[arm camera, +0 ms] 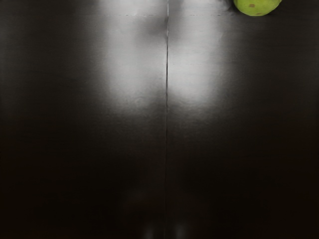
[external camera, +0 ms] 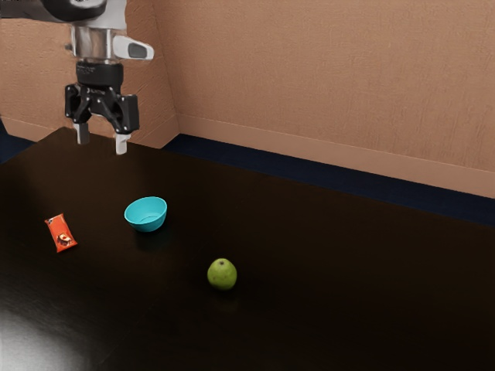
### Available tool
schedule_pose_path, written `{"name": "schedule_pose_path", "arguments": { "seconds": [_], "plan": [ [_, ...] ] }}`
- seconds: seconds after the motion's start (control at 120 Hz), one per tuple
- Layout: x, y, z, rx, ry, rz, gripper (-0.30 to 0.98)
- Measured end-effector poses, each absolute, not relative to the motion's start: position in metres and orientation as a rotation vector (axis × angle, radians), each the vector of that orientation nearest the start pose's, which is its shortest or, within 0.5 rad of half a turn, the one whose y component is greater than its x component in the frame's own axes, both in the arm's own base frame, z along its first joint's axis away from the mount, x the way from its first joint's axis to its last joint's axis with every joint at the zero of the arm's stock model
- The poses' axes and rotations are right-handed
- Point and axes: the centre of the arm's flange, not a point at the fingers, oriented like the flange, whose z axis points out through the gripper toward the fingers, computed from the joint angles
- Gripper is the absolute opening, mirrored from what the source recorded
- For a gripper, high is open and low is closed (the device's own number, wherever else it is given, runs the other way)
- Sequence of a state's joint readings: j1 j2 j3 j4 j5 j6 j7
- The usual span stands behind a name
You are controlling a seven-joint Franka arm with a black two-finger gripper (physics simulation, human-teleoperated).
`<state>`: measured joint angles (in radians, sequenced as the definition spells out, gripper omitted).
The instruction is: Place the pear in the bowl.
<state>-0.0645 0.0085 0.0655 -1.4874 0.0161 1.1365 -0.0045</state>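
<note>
My tool (external camera: 102, 143) hangs spread, and an off-centre pinch could roll the pear (external camera: 222, 275) across the counter (external camera: 332, 270), past reach.

Seen in the exterior view, the claw (external camera: 102, 146) hangs above the bench (external camera: 325, 255) with room beneath it, but the turquoise bowl (external camera: 146, 216) stands close to the direct line toward the green pear (external camera: 222, 275), so a low pass would have to skirt its rim or go over it. A gap separates bowl and pear, and a wider stretch of bench opens toward the exterior view's right; on the bowl's other side, the flat red snack packet (external camera: 61, 233) narrows a low path, leaving a strip between them.
</note>
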Motion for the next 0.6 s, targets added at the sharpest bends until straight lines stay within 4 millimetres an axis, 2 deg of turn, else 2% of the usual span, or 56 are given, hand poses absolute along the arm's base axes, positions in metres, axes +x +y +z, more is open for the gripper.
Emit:
{"name": "schedule_pose_path", "arguments": {
  "seconds": [0.092, 0.183, 0.4, 0.45, 0.483, 0.6],
  "plan": [
    [0.526, 0.003, 0.633, -3.114, -0.017, 0.337, 0.69],
    [0.538, 0.004, 0.639, -3.132, -0.022, 0.187, 0.69],
    [0.547, 0.009, 0.647, -3.139, -0.042, 0.038, 0.69],
    [0.548, 0.01, 0.636, -3.135, -0.046, 0.056, 0.69],
    [0.549, 0.011, 0.622, -3.133, -0.049, 0.081, 0.69],
    [0.545, 0.013, 0.546, -3.125, -0.057, 0.206, 0.69]
  ]
}}
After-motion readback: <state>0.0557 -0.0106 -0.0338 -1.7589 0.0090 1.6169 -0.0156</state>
